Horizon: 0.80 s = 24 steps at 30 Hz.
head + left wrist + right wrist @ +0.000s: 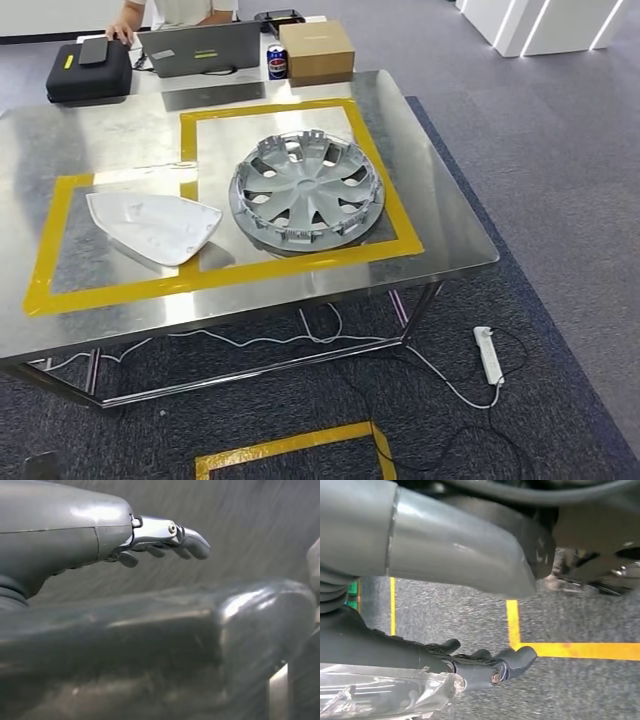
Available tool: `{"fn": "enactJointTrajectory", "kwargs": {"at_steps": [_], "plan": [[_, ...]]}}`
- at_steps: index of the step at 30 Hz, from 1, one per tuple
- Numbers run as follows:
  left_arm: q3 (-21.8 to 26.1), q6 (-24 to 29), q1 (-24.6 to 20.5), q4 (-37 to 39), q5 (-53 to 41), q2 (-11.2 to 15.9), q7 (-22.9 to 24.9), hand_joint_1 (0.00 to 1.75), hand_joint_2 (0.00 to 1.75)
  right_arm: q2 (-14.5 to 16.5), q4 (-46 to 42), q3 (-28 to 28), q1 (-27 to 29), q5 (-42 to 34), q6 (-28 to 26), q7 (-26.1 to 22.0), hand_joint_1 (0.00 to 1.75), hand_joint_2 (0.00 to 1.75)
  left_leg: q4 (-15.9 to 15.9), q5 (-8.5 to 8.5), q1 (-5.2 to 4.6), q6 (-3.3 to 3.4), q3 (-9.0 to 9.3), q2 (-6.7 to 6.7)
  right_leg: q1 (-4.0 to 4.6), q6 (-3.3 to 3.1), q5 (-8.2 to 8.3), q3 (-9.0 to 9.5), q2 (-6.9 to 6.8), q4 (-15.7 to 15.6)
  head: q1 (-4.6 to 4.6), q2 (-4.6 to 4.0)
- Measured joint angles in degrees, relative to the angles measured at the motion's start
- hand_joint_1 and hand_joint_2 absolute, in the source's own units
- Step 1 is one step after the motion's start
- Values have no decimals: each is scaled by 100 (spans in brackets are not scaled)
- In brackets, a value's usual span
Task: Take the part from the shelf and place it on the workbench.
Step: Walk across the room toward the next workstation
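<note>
1. The steel workbench with yellow tape outlines [423, 150] stands ahead of me. Both my arms hang low. If I step in carelessly, my body could knock its near edge and shift everything on it.
2. The silver spoked wheel cover [306, 190] lies flat in the far right taped box, taking up most of it. Anything more set down there would land on its rim and could slide.
3. The white curved plastic shell [155, 228] lies in the near left box, its right tip over the tape line. A brush from my arm would likely push it out of bounds.
4. A clear glossy plastic piece [384, 695] lies against my right hand [486, 662], whose fingers reach out over the carpet. It may be the task's part, but I cannot tell whether I hold it. If the hold is loose, it could drop.
5. My left hand [166, 537] is empty, fingers stretched out and slightly apart.
6. The white power strip [489, 355] and its thin cable [324, 338] trail on the floor under the table's near right side, where they could snag my foot.
</note>
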Motion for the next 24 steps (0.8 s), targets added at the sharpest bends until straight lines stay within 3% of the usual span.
{"fn": "enactJointTrajectory", "kwargs": {"at_steps": [1, 2, 3, 4, 6, 7, 8, 10, 11, 13, 14, 15, 16, 17, 18, 20, 22, 24], "plan": [[-106, -169, 9, 90, -323, -66, 225, 0, 0, 0, 0, 2, -3, 61, 12, 13, 0, 0, 2, 68, -16, 4, -86, 2, 2, -7, -34, 16, 1, 195, 1, 0], [-253, -351, 21, 168, -699, -131, 431, 0, 0, 0, 0, 3, -7, 150, 30, 31, 0, 0, 4, 135, -30, 4, -171, 3, 7, -25, 50, 125, 2, 208, -1, 0], [-428, -514, 29, 234, -1055, -186, 597, 0, 0, 0, 0, 5, -14, 251, 49, 51, 0, 0, 6, 202, -43, 1, -251, 2, 18, -54, 214, 344, 3, 12, -1, 0], [-604, -634, 30, 292, -1320, -239, 702, 0, 0, 0, 0, 6, -24, 341, 67, 72, 0, 0, 7, 267, -52, -5, -320, 1, 33, -93, 361, 656, 6, -353, -2, 0], [-908, -766, 27, 378, -1594, -331, 774, 0, 0, 1, -1, 8, -50, 490, 97, 98, 0, 0, 15, 383, -69, -38, -414, 1, 70, -160, 413, 1303, 9, -1238, -1, 0], [-1023, -863, 26, 410, -1634, -362, 771, 0, 0, 2, -1, 8, -62, 549, 107, 102, 0, 0, 15, 441, -71, -61, -440, 6, 87, -175, 368, 1481, 13, -1533, 3, 0], [-1112, -997, 28, 432, -1656, -378, 742, 0, 0, 2, -3, 9, -67, 605, 120, 98, 0, 0, 11, 497, -68, -90, -456, 13, 100, -183, 335, 1546, 12, -1682, 9, 0], [-1247, -1369, 35, 461, -1689, -363, 604, 0, 0, 2, -7, 9, -54, 695, 155, 81, 0, 0, 14, 551, -60, -153, -489, 19, 94, -219, 418, 1460, -2, -1709, 24, 0], [-1301, -1516, 44, 471, -1718, -347, 539, 0, 0, 2, -8, 9, -46, 729, 173, 75, 0, 0, 88, 434, -55, -188, -526, 19, 81, -259, 481, 1404, -15, -1707, 20, 0], [-1398, -1674, 58, 489, -1765, -313, 464, 0, 0, 2, -9, 9, -42, 781, 199, 73, 0, 0, 534, -112, -40, -251, -667, 19, 57, -320, 628, 1255, -39, -1714, -2, 0], [-1435, -1706, 60, 495, -1782, -298, 460, 0, 0, 2, -9, 9, -40, 803, 210, 73, 0, 0, 893, -427, -34, -278, -753, 19, 55, -336, 700, 1170, -43, -1707, -13, 0], [-1470, -1740, 57, 500, -1804, -283, 487, 0, 0, 2, -10, 9, -38, 835, 226, 79, 0, 0, 1254, -629, -29, -302, -820, 19, 54, -335, 772, 1075, -52, -1695, -17, 0], [-1505, -1781, 54, 506, -1838, -266, 554, 0, 0, 2, -10, 9, -38, 882, 246, 90, 0, 0, 1524, -684, -25, -322, -839, 19, 52, -328, 843, 973, -62, -1675, -15, 0], [-1538, -1826, 53, 511, -1870, -251, 648, 0, 0, 2, -11, 9, -39, 937, 270, 102, 0, 0, 1649, -600, -18, -336, -788, 20, 48, -316, 912, 865, -71, -1648, -16, 0], [-1567, -1879, 52, 516, -1885, -239, 746, 0, 0, 2, -11, 9, -41, 993, 292, 114, 0, 0, 1585, -432, -7, -348, -645, 20, 43, -298, 975, 749, -76, -1613, -17, 0], [-1593, -1994, 35, 523, -1823, -238, 824, 0, 0, 2, -14, 9, -53, 1060, 322, 122, 0, 0, 994, -216, 25, -369, -110, 22, 42, -251, 1073, 548, -76, -1523, -22, 0], [-1593, -2115, -11, 529, -1688, -269, 701, 0, 0, 3, -17, 9, -80, 1078, 331, 133, 0, 0, 291, -334, 36, -324, 368, 13, 59, -197, 1155, 399, -79, -1420, -24, 0], [-1589, -2191, -40, 538, -1601, -322, 544, 0, 0, 4, -19, 9, -96, 1076, 328, 162, 0, 0, 21, -427, 15, -212, 454, 8, 56, -145, 1259, 304, -83, -1374, -22, 0]]}}
